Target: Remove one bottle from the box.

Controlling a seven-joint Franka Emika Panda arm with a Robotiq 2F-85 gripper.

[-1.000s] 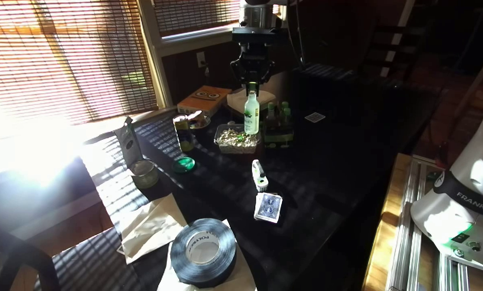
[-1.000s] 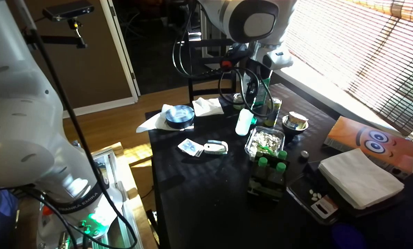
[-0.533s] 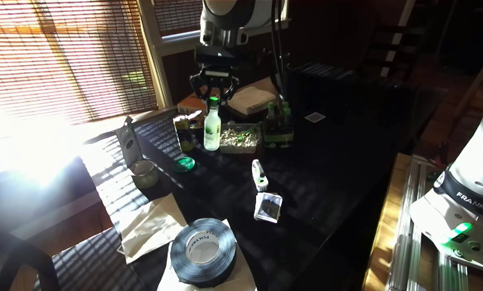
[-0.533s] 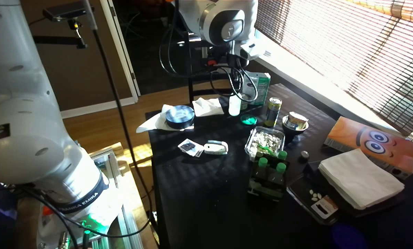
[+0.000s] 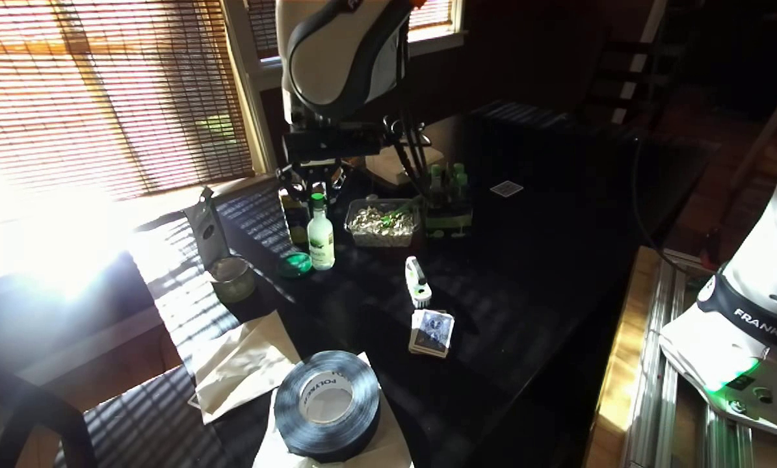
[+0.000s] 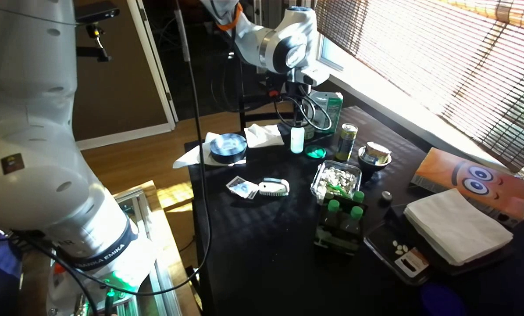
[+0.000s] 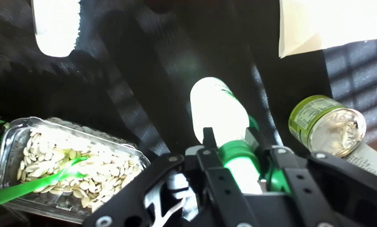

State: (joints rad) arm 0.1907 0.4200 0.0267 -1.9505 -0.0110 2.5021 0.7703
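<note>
Bottle [image 5: 322,244] pinched upright between jaws, close to green cap [image 5: 318,197]. In exterior view, box [image 5: 448,223] seen at three o'clock from bottle, white brush [image 5: 417,279] at four.

The bottle [image 5: 321,242] is seen held by its neck, near upright, outside the box [image 5: 449,225] and well apart from it. Its body is pale greenish white, marked with green print, and closed with a green cap; whether the base is touching down cannot be told. The box, dark and low, is set upright, with three green-capped bottles [image 6: 354,219] seated inside.
</note>
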